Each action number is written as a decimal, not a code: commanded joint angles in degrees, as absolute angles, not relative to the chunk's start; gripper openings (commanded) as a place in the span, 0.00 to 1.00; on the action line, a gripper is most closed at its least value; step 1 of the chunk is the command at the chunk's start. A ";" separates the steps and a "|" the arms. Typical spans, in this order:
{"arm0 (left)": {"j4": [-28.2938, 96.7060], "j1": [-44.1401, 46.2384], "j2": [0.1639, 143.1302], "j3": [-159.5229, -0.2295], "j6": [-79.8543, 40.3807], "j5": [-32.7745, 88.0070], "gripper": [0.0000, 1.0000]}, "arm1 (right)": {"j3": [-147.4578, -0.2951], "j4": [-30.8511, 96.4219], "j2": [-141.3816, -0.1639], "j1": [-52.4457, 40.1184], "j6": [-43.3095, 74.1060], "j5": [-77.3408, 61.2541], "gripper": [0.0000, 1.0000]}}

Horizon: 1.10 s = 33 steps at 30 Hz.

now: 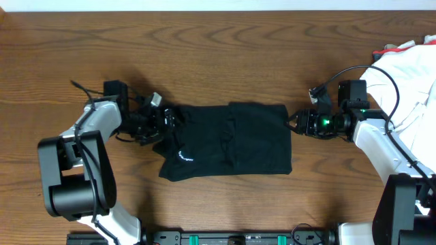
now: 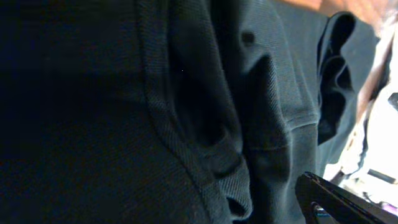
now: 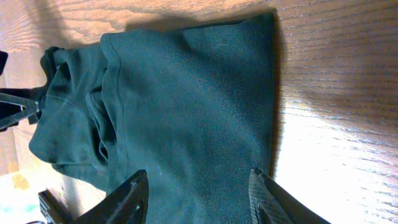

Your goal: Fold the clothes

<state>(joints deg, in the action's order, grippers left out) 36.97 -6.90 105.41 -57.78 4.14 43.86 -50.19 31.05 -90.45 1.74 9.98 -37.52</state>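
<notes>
**A:** Where is the black shirt [image 1: 228, 139] found?

**B:** It is laid near the middle of the wooden table [image 1: 225, 54] and folded into a rough rectangle, with the long side running left to right. A small white logo [image 1: 184, 156] is seen near its lower left corner.

**A:** How is the left gripper [image 1: 162, 122] placed?

**B:** It is set at the shirt's left edge, where the fabric is bunched and creased. In the left wrist view almost the whole picture is filled by the black shirt [image 2: 93, 124], seen very close, with deep folds and a ribbed seam. Only part of one dark finger [image 2: 339, 202] is shown, at the lower right. The fabric is not pinched there; the jaws are parted.

**A:** And the right gripper [image 1: 294, 124]?

**B:** It is held at the shirt's right edge, near the upper corner. In the right wrist view the right gripper [image 3: 198, 180] is shown with its fingers [image 3: 134, 199] partly open. The black shirt [image 3: 186, 106] is seen lying between and beyond them, on the wood. No fabric is clamped by them.

**A:** What else is noted on the table?

**B:** A heap of white cloth [image 1: 409, 75] is piled at the far right, beside the right arm and well apart from the shirt.
</notes>
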 commanded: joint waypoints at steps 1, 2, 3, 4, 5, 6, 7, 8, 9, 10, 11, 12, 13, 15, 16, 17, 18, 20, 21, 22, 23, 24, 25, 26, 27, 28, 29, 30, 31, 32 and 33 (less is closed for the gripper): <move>36.49 -4.49 107.92 -55.51 -1.10 32.01 0.96 | -50.43 31.11 -89.56 1.87 8.93 -37.74 0.50; 36.27 -3.99 107.92 -55.48 -3.03 30.06 0.93 | -50.43 31.11 -89.56 1.85 8.93 -37.74 0.49; 36.07 -3.42 107.92 -55.48 -5.43 27.46 0.89 | -50.43 31.11 -89.58 1.85 8.93 -37.74 0.50; 35.92 -2.98 107.92 -55.48 -7.88 25.02 0.85 | -50.43 31.11 -89.58 1.85 8.95 -37.76 0.50; 35.83 -2.37 107.92 -55.46 -11.09 22.02 0.81 | -50.43 31.14 -89.58 1.85 8.95 -37.76 0.49; 35.68 -2.07 107.92 -55.44 -12.67 20.71 0.78 | -50.43 31.14 -89.56 1.85 8.95 -37.76 0.49; 35.46 -1.61 107.92 -55.37 -14.04 19.79 0.75 | -50.43 31.16 -89.58 1.85 8.95 -37.76 0.49; 35.00 -1.10 107.92 -55.33 -14.35 19.84 0.70 | -50.43 31.20 -89.58 1.85 8.95 -37.76 0.49; 34.76 -0.75 107.92 -55.33 -14.85 19.79 0.65 | -50.43 31.29 -89.56 1.85 8.95 -37.76 0.49; 34.28 -0.30 107.92 -55.33 -15.27 19.81 0.59 | -50.43 31.31 -89.58 1.85 8.95 -37.76 0.49; 33.85 0.19 107.92 -55.33 -15.84 19.81 0.53 | -50.43 31.33 -89.58 1.85 8.95 -37.76 0.49; 33.61 0.71 107.92 -55.33 -16.56 19.81 0.42 | -50.43 31.40 -89.58 1.85 8.95 -37.76 0.49; 33.56 0.99 107.92 -55.33 -17.15 19.84 0.32 | -50.43 31.51 -89.58 1.85 8.95 -37.76 0.49; 34.02 1.21 107.92 -55.33 -17.93 19.81 0.15 | -50.43 31.77 -89.58 1.87 8.95 -37.74 0.49; 34.52 1.21 107.90 -55.35 -17.93 19.81 0.08 | -50.43 31.97 -89.56 1.87 8.95 -37.76 0.49; 35.35 0.99 107.79 -55.42 -18.02 19.84 0.06 | -50.43 32.16 -89.58 1.87 8.95 -37.74 0.49; 36.67 0.67 107.63 -55.61 -18.39 19.84 0.06 | -50.43 32.29 -89.56 1.87 8.95 -37.76 0.49; 39.90 -0.01 107.13 -56.53 -18.35 19.79 0.06 | -50.43 32.58 -89.58 1.87 8.93 -37.74 0.48; 41.71 -0.45 106.63 -57.19 -18.33 19.77 0.06 | -50.43 32.62 -89.56 1.87 8.93 -37.74 0.48; 43.11 -0.78 106.00 -57.71 -18.33 19.77 0.06 | -50.43 32.62 -89.56 1.87 8.93 -37.74 0.49; 44.60 -1.06 105.08 -58.24 -18.35 19.79 0.06 | -50.43 32.60 -89.56 1.87 8.91 -37.74 0.48; 45.71 -1.23 104.09 -58.63 -18.37 19.81 0.06 | -50.43 32.58 -89.56 1.87 8.91 -37.74 0.48; 46.96 -1.28 102.74 -59.07 -18.35 19.81 0.06 | -50.43 32.58 -89.58 1.87 8.91 -37.74 0.48; 47.94 -1.26 101.23 -59.44 -18.35 19.77 0.06 | -50.43 32.58 -89.56 1.87 8.91 -37.74 0.48; 48.77 -1.19 99.61 -59.77 -18.55 19.81 0.06 | -50.43 32.60 -89.58 1.87 8.91 -37.74 0.48; 49.47 -1.15 98.02 -60.07 -19.16 19.81 0.06 | -50.43 32.60 -89.58 1.87 8.91 -37.74 0.48; 50.04 -1.13 96.38 -60.31 -19.90 19.84 0.06 | -50.43 32.60 -89.56 1.87 8.91 -37.74 0.49; 50.41 -0.99 94.78 -60.47 -20.71 19.84 0.06 | -50.43 32.62 -89.58 1.87 8.91 -37.74 0.48; 50.85 -0.71 92.90 -60.62 -21.61 19.86 0.06 | -50.43 32.62 -89.58 1.87 8.91 -37.74 0.48; 51.11 -0.34 91.37 -60.75 -22.26 19.88 0.06 | -50.43 32.62 -89.56 1.87 8.91 -37.74 0.48; 51.59 0.40 89.34 -60.90 -23.29 19.88 0.06 | -50.43 32.62 -89.56 1.87 8.91 -37.74 0.48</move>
<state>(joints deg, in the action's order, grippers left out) 50.83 -0.56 93.91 -59.00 -20.21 21.47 -50.19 32.42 -90.45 1.74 9.96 -37.50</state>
